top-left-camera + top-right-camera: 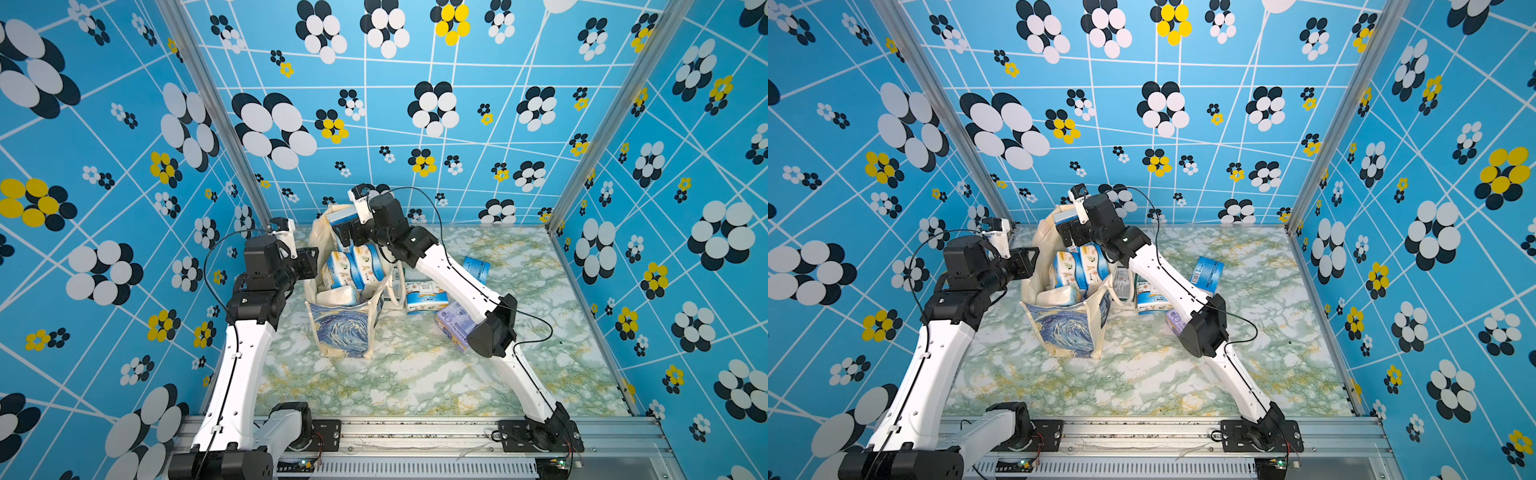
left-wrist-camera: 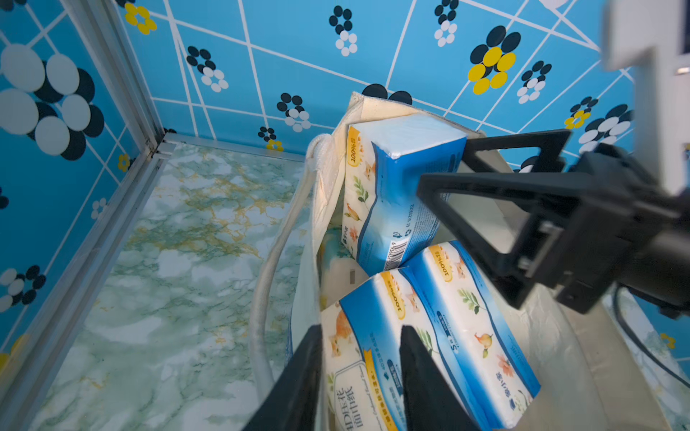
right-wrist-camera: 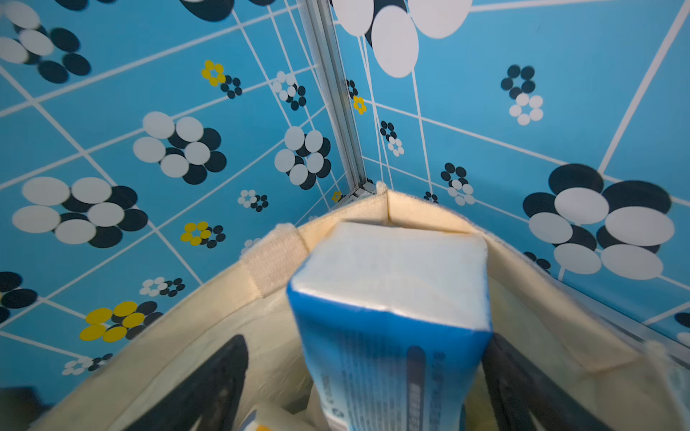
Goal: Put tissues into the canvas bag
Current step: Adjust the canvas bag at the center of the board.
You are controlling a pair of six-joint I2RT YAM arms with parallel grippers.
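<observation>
The right gripper (image 3: 366, 341) is spread wide inside the canvas bag (image 1: 340, 332). Its fingers (image 3: 209, 384) flank an upright blue-and-white tissue pack (image 3: 392, 298) in the bag's far corner. One finger stands clear of the pack and the other is just beside it, so the pack is released. The left gripper (image 2: 360, 332) is partly parted at the bag's left rim, grasping nothing visible. The bag stands upright on the marbled table (image 1: 415, 382), with several packs (image 1: 353, 266) inside. Beside it, by the right arm, lie a blue pack (image 1: 476, 268), a blue-and-white pack (image 1: 424, 297) and a lavender pack (image 1: 451, 322).
</observation>
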